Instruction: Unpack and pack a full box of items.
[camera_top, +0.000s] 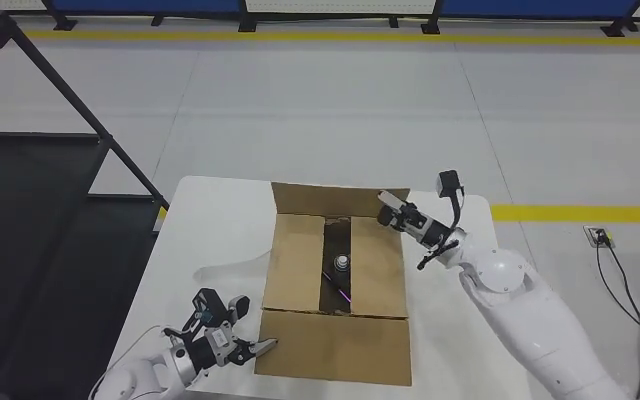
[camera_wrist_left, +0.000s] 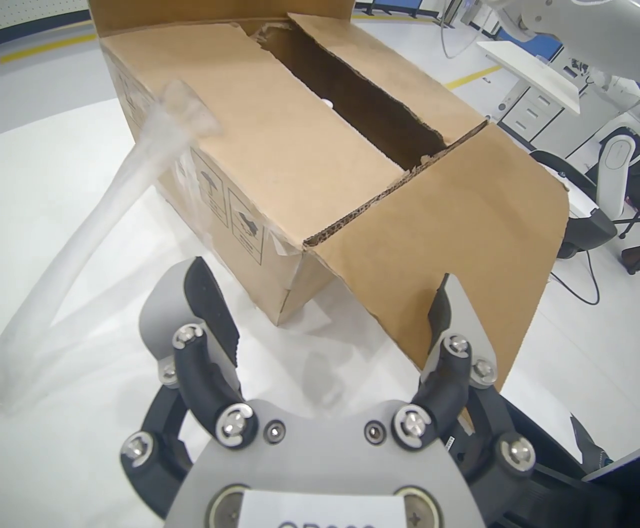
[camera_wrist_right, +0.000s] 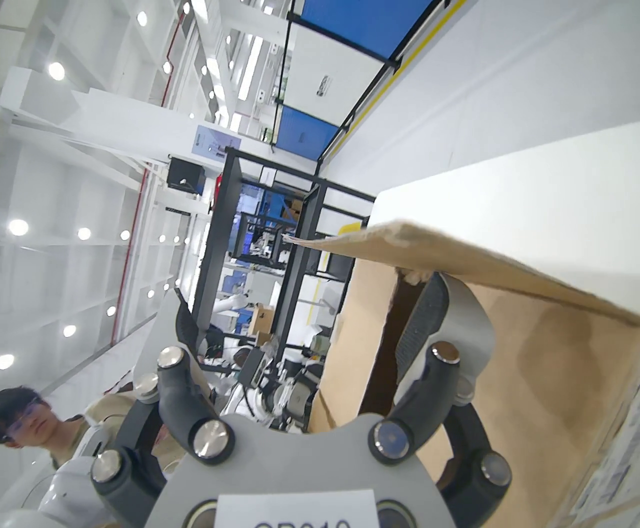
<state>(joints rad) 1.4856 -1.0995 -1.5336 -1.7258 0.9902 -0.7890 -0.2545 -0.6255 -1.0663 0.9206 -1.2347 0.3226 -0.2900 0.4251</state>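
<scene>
Two grippers sit at opposite corners of the cardboard box (camera_wrist_left: 235, 215) on the white worktop (camera_top: 200, 230). Nearest is the left gripper (camera_top: 262, 347), low over the worktop with its fingers spread and nothing between them. The box's near left corner lies straight ahead of it. The near end flap (camera_top: 335, 348), folded outward, lies just beside one finger; contact cannot be judged. A strip of clear tape (camera_wrist_left: 125, 175) hangs loose from the box wall off to this gripper's other side.

Beyond that corner, the left long flap (camera_top: 295, 262) and the right long flap (camera_top: 378, 265) lie nearly flat. They leave a narrow gap whose long axis runs straight away from the robot. In that gap stands a bottle (camera_top: 342, 264) with a grey cap, reaching up near the opening and well apart from both grippers.

Farthest is the right gripper (camera_top: 385, 212), also spread and empty, at the far right corner. One finger sits above the right long flap, beside the upright far end flap (camera_top: 340, 198).

The bottle probably cannot be reached until the long flaps swing outward. Each arm is nearer the flap on its own side.
</scene>
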